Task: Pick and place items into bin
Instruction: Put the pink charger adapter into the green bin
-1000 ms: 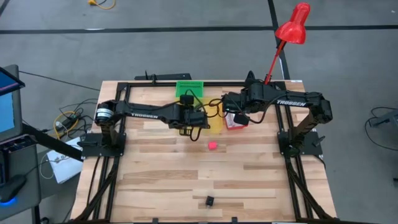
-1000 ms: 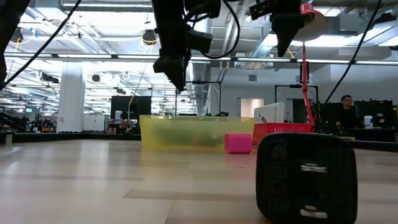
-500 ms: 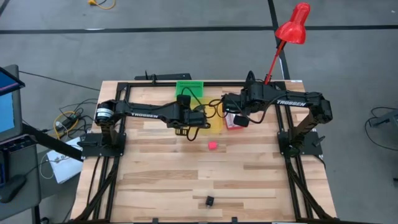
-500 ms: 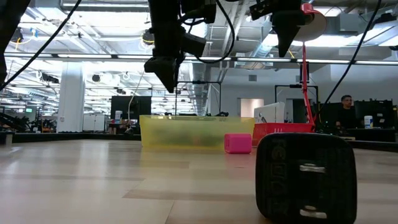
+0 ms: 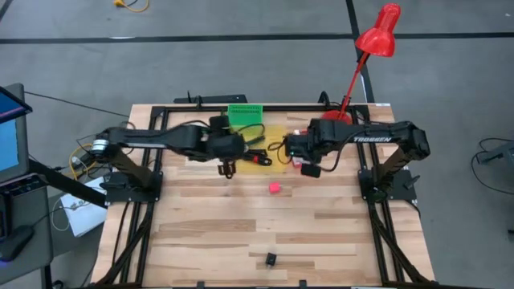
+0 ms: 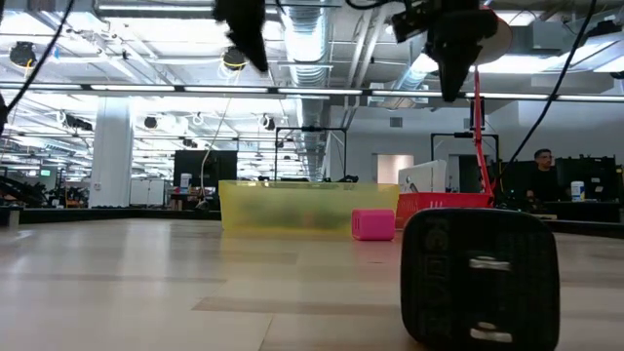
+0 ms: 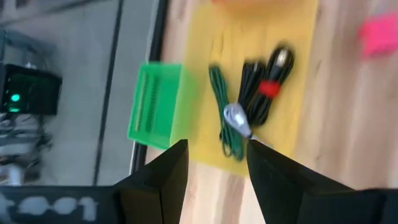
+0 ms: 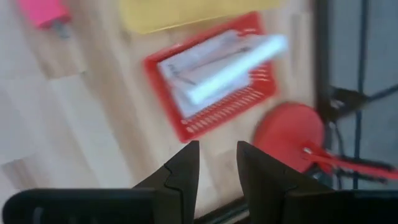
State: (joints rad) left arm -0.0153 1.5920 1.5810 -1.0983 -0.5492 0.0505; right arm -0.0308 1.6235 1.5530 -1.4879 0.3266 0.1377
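The left gripper (image 5: 227,168) has swung back from the yellow bin (image 5: 278,138), jaws apart and empty; the right gripper (image 5: 312,166) has sunk a little near the red basket, also open and empty. The pink block (image 5: 275,187) on the bench looks light, rigid; pinch its flat sides.

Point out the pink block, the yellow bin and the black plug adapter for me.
pink block (image 5: 275,187), high view, its top face
yellow bin (image 6: 292,207), low view, its front wall
black plug adapter (image 6: 480,278), low view, its pronged face
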